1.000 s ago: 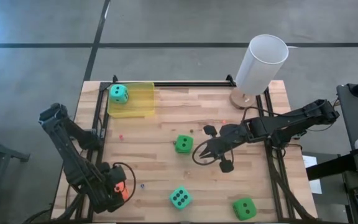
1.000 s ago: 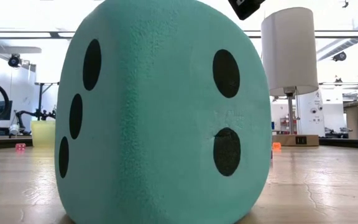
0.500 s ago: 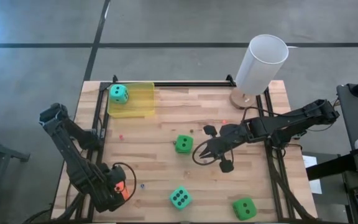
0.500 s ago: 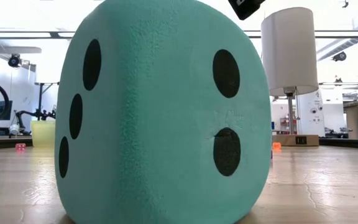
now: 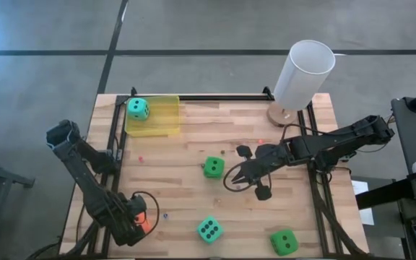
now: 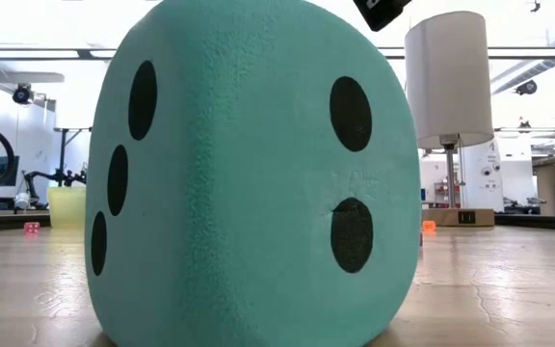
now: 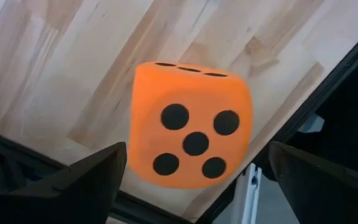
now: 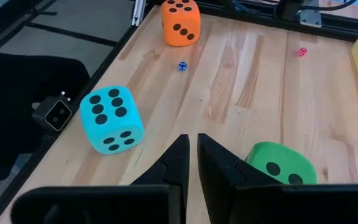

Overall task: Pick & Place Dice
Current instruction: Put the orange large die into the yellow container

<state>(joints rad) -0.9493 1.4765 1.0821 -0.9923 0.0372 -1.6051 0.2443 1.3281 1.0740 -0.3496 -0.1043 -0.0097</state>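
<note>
The soft orange-red foam cube with black pips (image 7: 190,126) shows five pips on one face and lies on the light wooden table (image 5: 193,144) at its near left edge. The left gripper (image 7: 191,186) stands open above it. The right gripper (image 8: 191,163) is clenched, empty, near a green foam cube (image 8: 281,163).

My left arm runs down the left edge of the high view, its dark links angling from the middle left toward the lower left corner of the frame. I have its dark two-finger left gripper (image 5: 139,221) there, low in the picture, and in the left wrist view both fingers (image 7: 79,177) stand spread wide apart at the bottom corners. My right arm reaches in from the right edge, stretched toward the centre of the high view. Its dark two-finger right gripper (image 5: 238,173) sits just right of centre, fingertips (image 8: 180,155) nearly pressed together with only a thin slit between them.
</note>
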